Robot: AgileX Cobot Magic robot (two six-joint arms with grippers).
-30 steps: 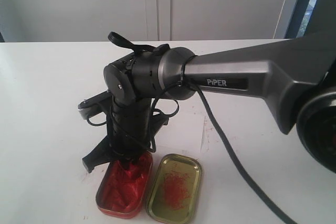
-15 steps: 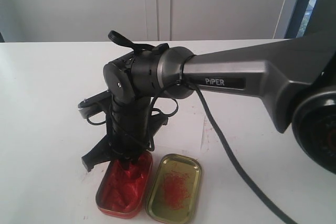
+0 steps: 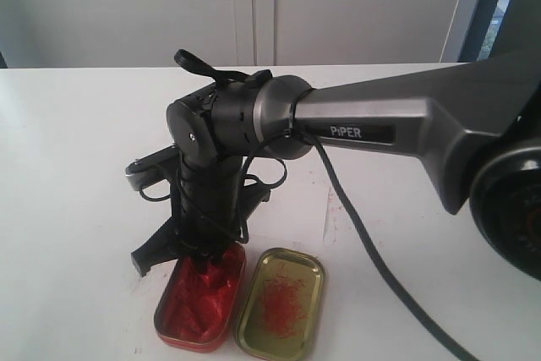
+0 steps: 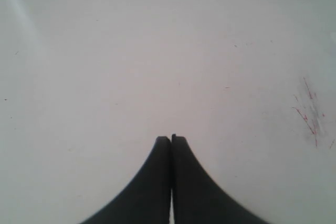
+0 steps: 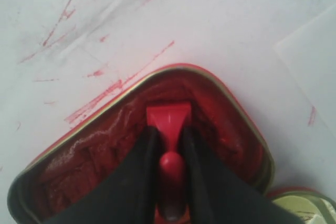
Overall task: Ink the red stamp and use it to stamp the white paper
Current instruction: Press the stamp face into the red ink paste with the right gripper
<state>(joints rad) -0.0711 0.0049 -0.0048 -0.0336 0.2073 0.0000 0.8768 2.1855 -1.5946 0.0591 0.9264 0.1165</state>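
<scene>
The stamp (image 5: pixel 168 121) sits in the tin (image 3: pixel 188 343), lid (image 3: pixel 281 302) just right.

The right arm (image 3: pixel 397 128) spans the worktop (image 3: pixel 76 141) from the right, its cable (image 3: pixel 380 266) trailing past the lid (image 3: pixel 281 302). The right pincer (image 5: pixel 169 132), clamped on the red stamp (image 5: pixel 168 115), fills one end of the ink tin (image 3: pixel 186 319), with the lid just beside. Worktop left of the tin lies bare, as around the closed left pincer (image 4: pixel 171 140)
</scene>
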